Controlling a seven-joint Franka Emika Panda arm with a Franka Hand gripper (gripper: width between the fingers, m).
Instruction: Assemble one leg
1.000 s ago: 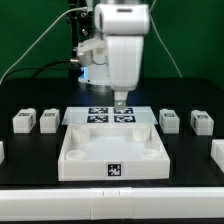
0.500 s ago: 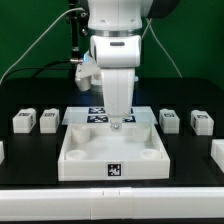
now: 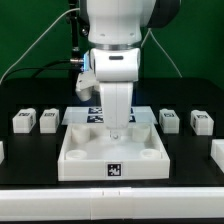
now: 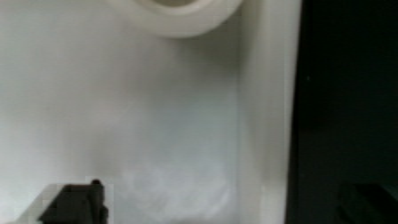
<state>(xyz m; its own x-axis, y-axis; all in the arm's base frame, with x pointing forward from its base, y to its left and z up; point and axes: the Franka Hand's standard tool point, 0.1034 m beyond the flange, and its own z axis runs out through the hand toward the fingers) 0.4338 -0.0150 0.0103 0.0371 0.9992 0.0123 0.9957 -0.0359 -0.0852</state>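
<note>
Several legs, small white blocks with marker tags, lie on the black table: two at the exterior view's left (image 3: 22, 121) (image 3: 47, 120) and two at its right (image 3: 171, 119) (image 3: 201, 121). My gripper (image 3: 118, 131) hangs low over the back of the large white tray-like piece (image 3: 85, 160), far from every leg. In the wrist view the gripper (image 4: 217, 205) is open and empty. One dark finger (image 4: 71, 204) shows over the white tray surface (image 4: 160, 130); a round hole (image 4: 178, 12) lies ahead. No leg shows in the wrist view.
The marker board (image 3: 95, 116) lies behind the tray, partly hidden by my arm. More white pieces sit at the table's far left (image 3: 2, 150) and far right (image 3: 218, 151) edges. Cables hang behind the arm.
The arm has come forward from above the marker board and dropped lower, so the gripper now sits over the back of the tray-like piece. Nothing was taken hold of.
</note>
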